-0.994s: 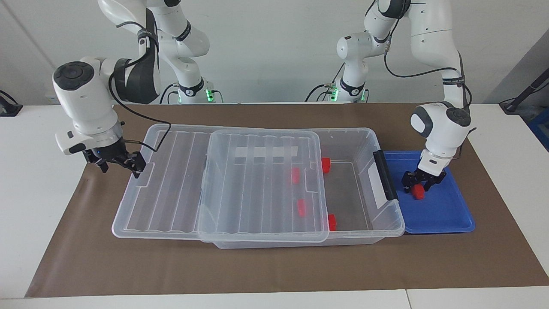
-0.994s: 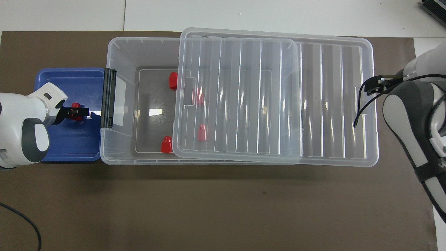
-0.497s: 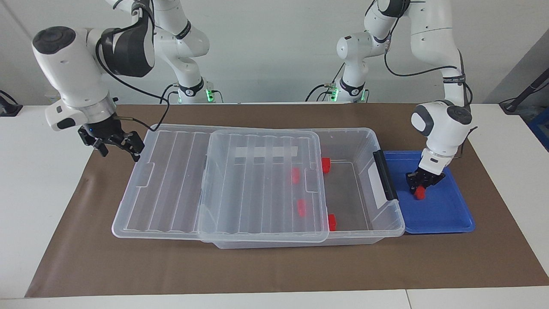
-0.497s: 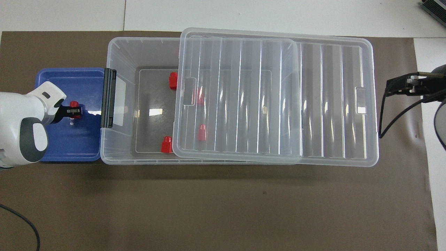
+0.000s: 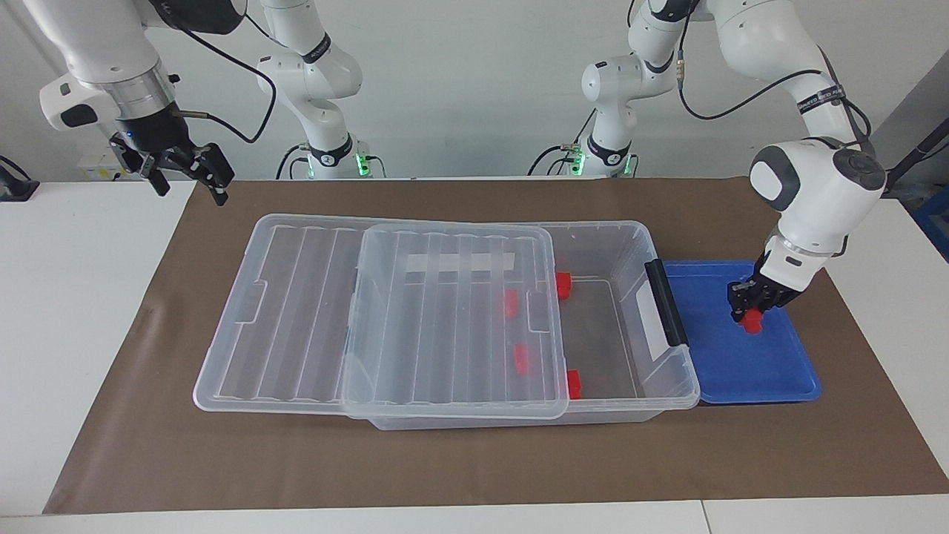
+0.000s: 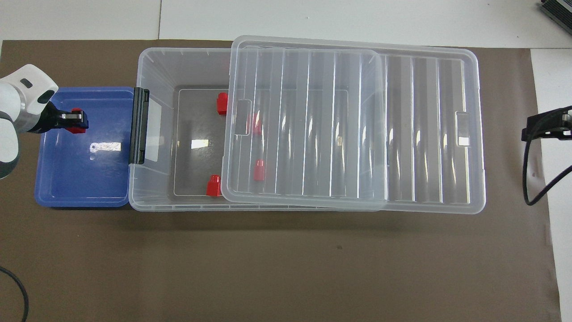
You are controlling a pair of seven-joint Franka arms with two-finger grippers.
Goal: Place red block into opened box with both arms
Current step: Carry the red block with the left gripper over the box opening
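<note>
1 red block (image 5: pixel 752 322) is clamped in your left gripper (image 5: pixel 749 310), hanging just below the fingertips, raised over the blue tray (image 5: pixel 778 386). It's small, rigid moulded plastic with a stud on top, so I'd expect it to be very light, stiff and a bit slick. Pinch across the flat sides rather than the stud; the hold looks like it sits at the top end, so I'd move gently to avoid it twisting.

4 more red blocks (image 5: pixel 574 384) already lie in the box (image 5: pixel 671 374), beside the gripper toward the right arm's end. The lid (image 5: pixel 452 326) is slid off toward that end, leaving the part next to the gripper open. The black handle (image 5: pixel 665 302) sits between gripper and opening.

Right gripper (image 5: pixel 189 169) is open, empty, up over the mat's corner, waiting.
</note>
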